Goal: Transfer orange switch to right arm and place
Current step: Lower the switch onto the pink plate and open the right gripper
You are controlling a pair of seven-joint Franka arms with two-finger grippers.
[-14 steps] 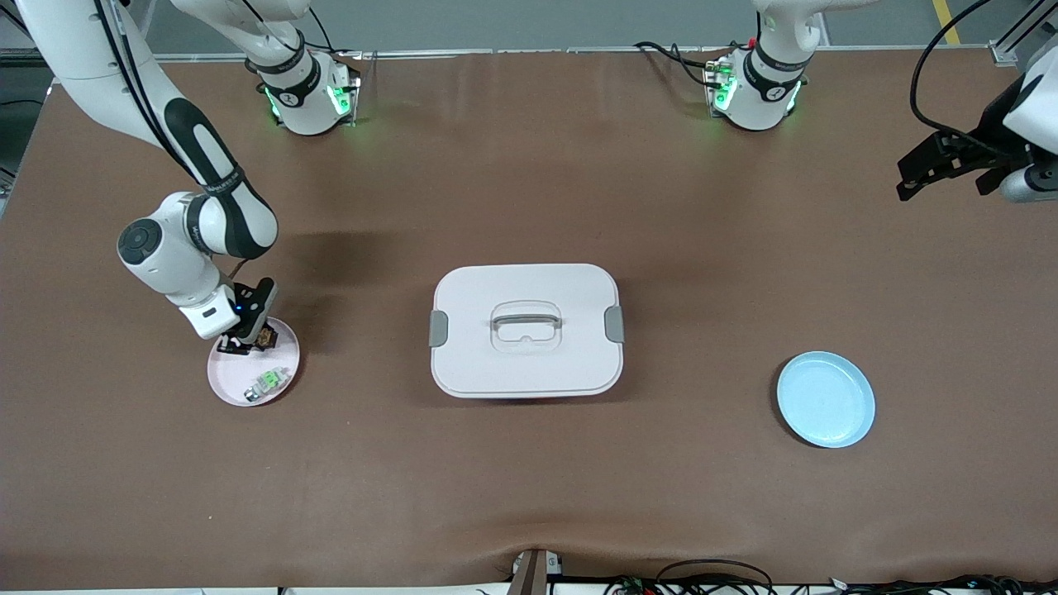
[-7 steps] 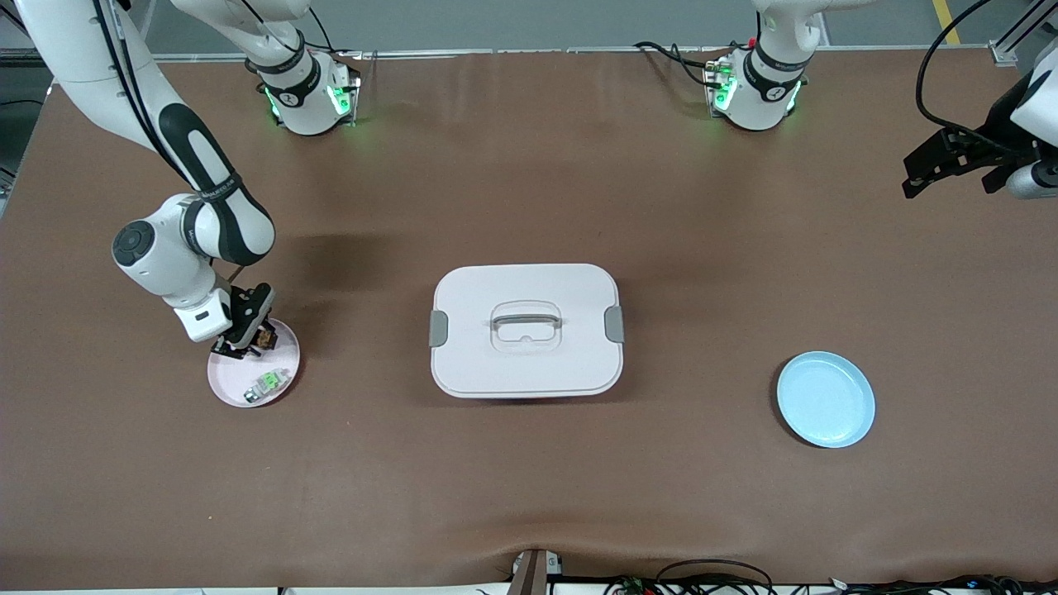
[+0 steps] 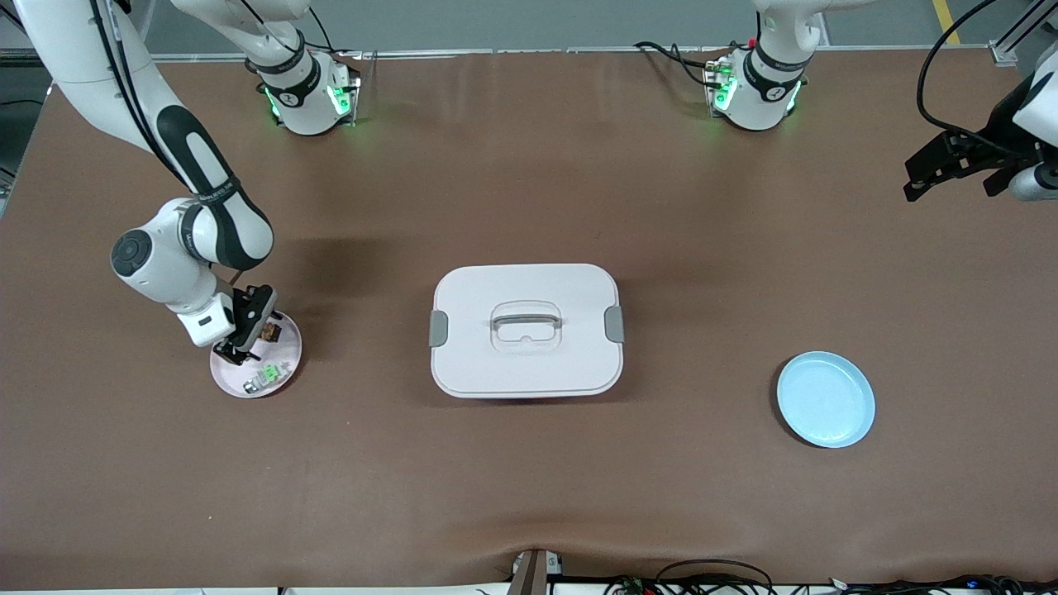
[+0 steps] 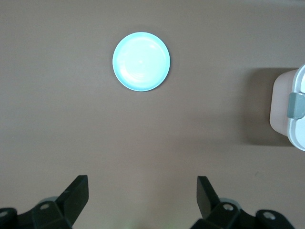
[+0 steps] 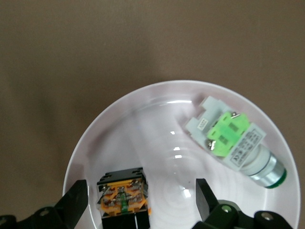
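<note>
Nearest the front camera: blue plate (image 3: 826, 399) toward the left arm's end of the table, bare. A little farther: pink plate (image 3: 256, 364) toward the right arm's end, holding the green-and-silver part (image 3: 264, 378) and, farther from the camera on the same plate, the orange switch (image 3: 269, 332). In between, mid-table, white lidded box (image 3: 526, 330), latched at both ends. Right gripper (image 5: 138, 200) low over the pink plate, fingers spread wide with the orange switch (image 5: 124, 196) sitting between them, just released. Orange switch: small black blocky housing, orange core with metal screw terminals showing on top, lying flat on the plate apart from the green-and-silver part (image 5: 236, 143). Farthest: left gripper (image 3: 950, 164) waiting high over the table edge at its own end, fingers (image 4: 76, 193) wide apart, holding nothing. Likely trouble: backing away off-centre and bumping a corner, so the tiny block twists or skids on the glossy plate; pressing too low and dragging or tipping the light plate; a shallow pinch letting the part slip during the lift.
</note>
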